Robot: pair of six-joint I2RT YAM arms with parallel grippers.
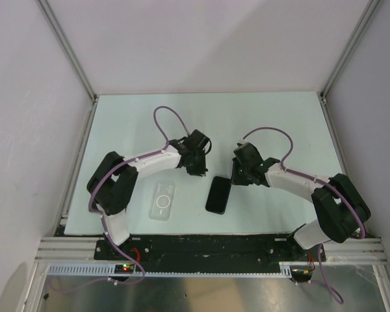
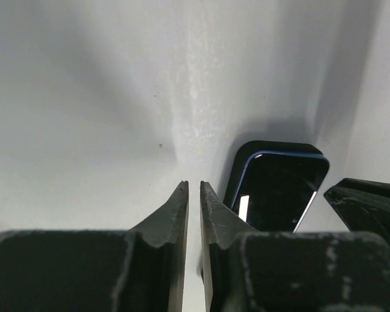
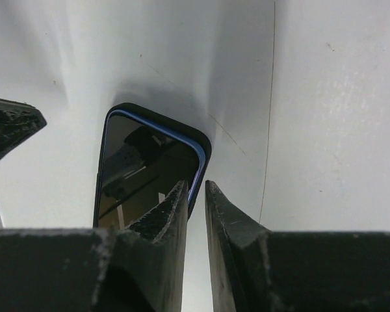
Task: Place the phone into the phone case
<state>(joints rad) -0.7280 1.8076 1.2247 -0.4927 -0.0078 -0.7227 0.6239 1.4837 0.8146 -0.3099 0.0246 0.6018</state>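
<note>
only overhead, the whole phone case (image 1: pixel 162 200)

A pale, mint-tinted table (image 1: pixel 273 123) fills the middle of the scene. Plain white walls close it in: one at the far side (image 1: pixel 208 39), one on the left (image 1: pixel 26 104), one on the right (image 1: pixel 377 110). Slanted aluminium posts rise from the far left corner (image 1: pixel 68 49) and the far right corner (image 1: pixel 348 49). Along the near edge lies a black base plate (image 1: pixel 208 246), flanked by ribbed aluminium rails (image 1: pixel 68 249). Nearer still run a white slotted cable duct (image 1: pixel 201 273) and a brushed metal sheet (image 1: pixel 201 296). In the right wrist view, a thin dark line (image 3: pixel 270 110) crosses the tabletop.
</note>
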